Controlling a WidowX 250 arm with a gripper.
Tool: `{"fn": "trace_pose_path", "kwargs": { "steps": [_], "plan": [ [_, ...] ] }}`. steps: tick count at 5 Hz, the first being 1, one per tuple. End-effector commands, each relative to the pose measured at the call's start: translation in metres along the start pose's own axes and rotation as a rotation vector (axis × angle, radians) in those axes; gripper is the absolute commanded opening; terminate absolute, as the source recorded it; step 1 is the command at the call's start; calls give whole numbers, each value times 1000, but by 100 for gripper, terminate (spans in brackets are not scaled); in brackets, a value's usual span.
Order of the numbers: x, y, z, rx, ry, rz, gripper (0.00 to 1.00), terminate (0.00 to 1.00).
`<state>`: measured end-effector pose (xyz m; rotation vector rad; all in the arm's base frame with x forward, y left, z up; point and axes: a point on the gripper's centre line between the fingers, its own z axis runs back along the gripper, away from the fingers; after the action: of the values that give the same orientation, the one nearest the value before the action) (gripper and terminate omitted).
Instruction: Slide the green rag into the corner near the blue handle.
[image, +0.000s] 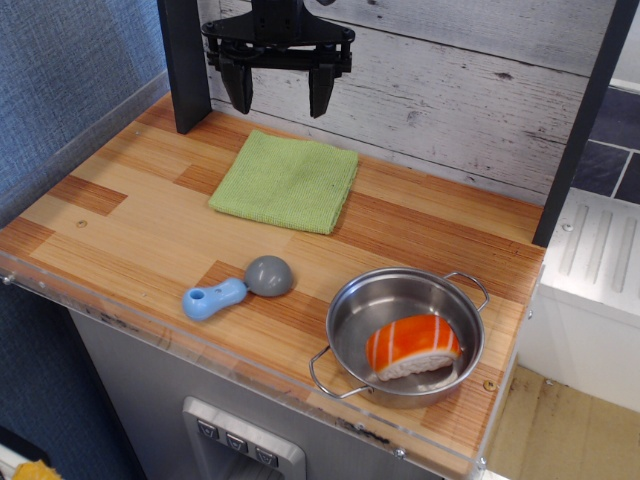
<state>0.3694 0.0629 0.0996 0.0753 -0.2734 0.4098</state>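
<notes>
The green rag (287, 181) lies flat on the wood-grain countertop, toward the back middle. My gripper (280, 100) hangs open and empty above the rag's far edge, its two black fingers pointing down and not touching the cloth. The blue handle (214, 299) with its grey dome head (269, 276) lies near the front edge, left of the pot. The countertop corner (12, 268) with its clear plastic rim is at the front left, left of the handle.
A steel pot (404, 338) with wire loop handles stands at the front right and holds an orange-and-white piece of salmon sushi (412, 348). A black post (185, 65) stands at the back left, another (585, 120) at the right. A white plank wall (450, 90) backs the counter.
</notes>
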Motion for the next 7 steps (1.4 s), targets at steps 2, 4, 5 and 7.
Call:
{"fn": "trace_pose_path", "kwargs": {
  "steps": [2, 4, 5, 7],
  "plan": [
    [-3, 2, -15, 25, -5, -4, 100, 0],
    [-17, -6, -53, 49, 0, -5, 100, 0],
    [-17, -11, -71, 39, 29, 15, 100, 0],
    [-21, -2, -87, 48, 62, 12, 100, 0]
  ]
}}
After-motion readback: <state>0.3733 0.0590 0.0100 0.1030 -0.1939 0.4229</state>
